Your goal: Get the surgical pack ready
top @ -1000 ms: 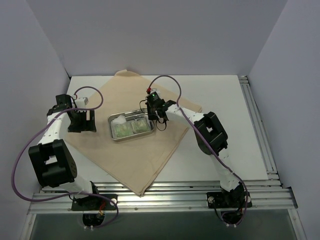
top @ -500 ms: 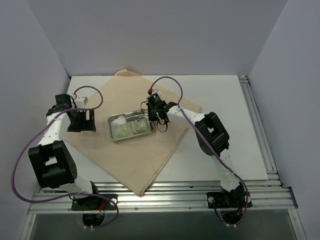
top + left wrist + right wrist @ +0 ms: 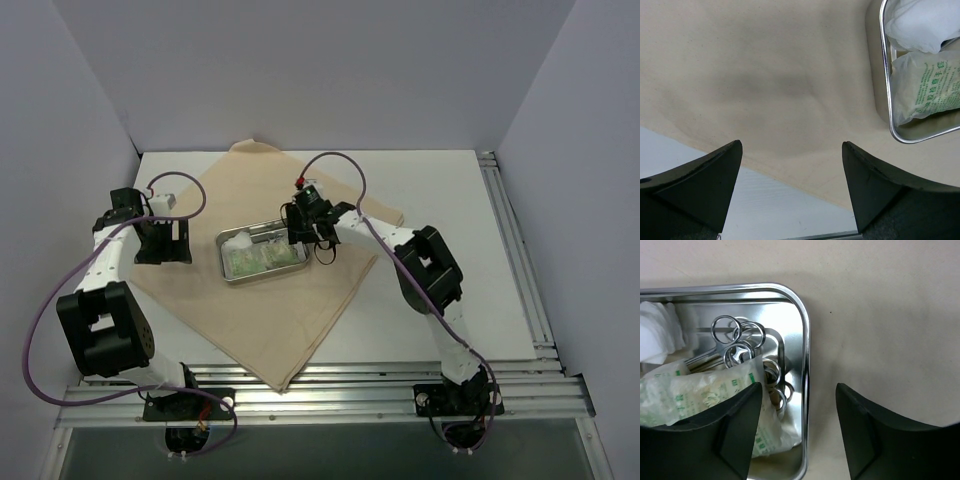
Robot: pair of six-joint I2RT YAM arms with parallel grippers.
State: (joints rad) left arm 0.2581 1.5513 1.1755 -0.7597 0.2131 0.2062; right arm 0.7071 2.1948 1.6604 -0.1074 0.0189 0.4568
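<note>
The tray (image 3: 805, 340), long axis left to right, is straddled at its right rim by the parted right hand (image 3: 799, 385); the left hand (image 3: 792, 145), also parted, is held farther left.

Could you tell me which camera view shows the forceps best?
The right wrist view: the forceps lie with ring handles clear in the tray, partly under a packet. From the top they are too small to make out; the left wrist shows none.

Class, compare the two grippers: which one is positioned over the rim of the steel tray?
The right gripper: open, it straddles the rim of the tray. The left gripper hangs open over bare cloth, clear of the tray.
</note>
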